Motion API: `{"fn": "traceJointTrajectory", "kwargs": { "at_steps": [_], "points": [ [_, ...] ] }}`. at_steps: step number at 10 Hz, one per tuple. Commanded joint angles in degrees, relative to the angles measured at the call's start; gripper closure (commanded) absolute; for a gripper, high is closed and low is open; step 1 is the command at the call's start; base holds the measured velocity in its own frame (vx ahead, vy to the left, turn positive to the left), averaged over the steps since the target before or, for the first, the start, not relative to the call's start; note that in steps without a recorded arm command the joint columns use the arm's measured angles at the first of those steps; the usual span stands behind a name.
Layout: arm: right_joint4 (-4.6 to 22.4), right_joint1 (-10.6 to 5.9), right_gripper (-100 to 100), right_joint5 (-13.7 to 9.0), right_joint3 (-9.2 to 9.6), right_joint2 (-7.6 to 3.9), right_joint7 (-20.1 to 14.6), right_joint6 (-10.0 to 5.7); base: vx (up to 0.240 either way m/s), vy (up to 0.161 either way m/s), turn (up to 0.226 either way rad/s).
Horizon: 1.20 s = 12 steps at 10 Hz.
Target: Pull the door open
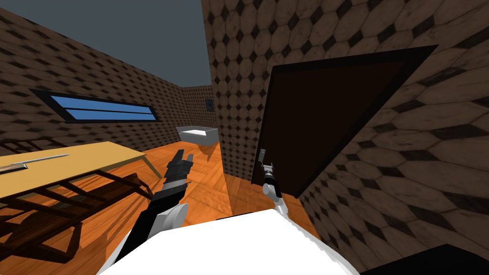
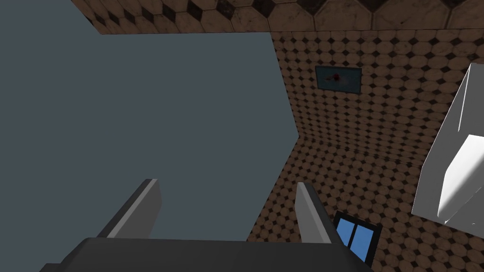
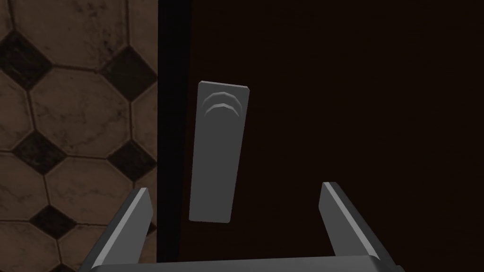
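Observation:
A dark brown door (image 1: 329, 124) in a black frame fills the tiled wall on my right. Its grey handle plate (image 3: 216, 153) sits near the door's edge, beside the tiles; the same handle plate (image 1: 261, 156) shows small in the head view. My right gripper (image 3: 234, 208) is open just short of the plate, which lies between and ahead of its two fingers (image 3: 125, 226), nearer this one, not touching. In the head view the right gripper (image 1: 268, 168) hangs just below the plate. My left gripper (image 1: 184, 157) is raised over the floor, open with nothing in it (image 2: 227, 208).
A tan table (image 1: 71, 164) with dark wooden chairs (image 1: 57, 210) stands on my left. A white box-like fixture (image 1: 196, 134) hangs at the far wall corner. A blue window (image 1: 102, 109) runs along the left wall. Orange wood floor (image 1: 205, 191) lies between table and door.

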Motion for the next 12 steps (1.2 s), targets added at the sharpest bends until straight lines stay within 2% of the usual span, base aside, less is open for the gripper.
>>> {"fn": "traceJointTrajectory", "kwargs": {
  "at_steps": [1,4,5,6,12],
  "points": [
    [1.5,-0.56,-100,-1.2,-0.26,0.29,-2.1,0.48,0.108,-0.075,0.094],
    [3.3,-1.42,-100,-2.6,-0.60,0.84,-4.3,0.95,0.092,-0.086,0.072],
    [3.0,-1.40,-100,-2.3,-0.58,0.70,-3.7,0.89,0.039,-0.034,0.017],
    [3.8,-1.12,-100,-3.0,-1.20,-1.17,-5.2,0.59,0.116,-0.029,0.106],
    [6.3,0.03,-100,-5.0,-3.53,-7.12,-9.9,-0.39,0.192,-0.015,0.112]
  ]
}}
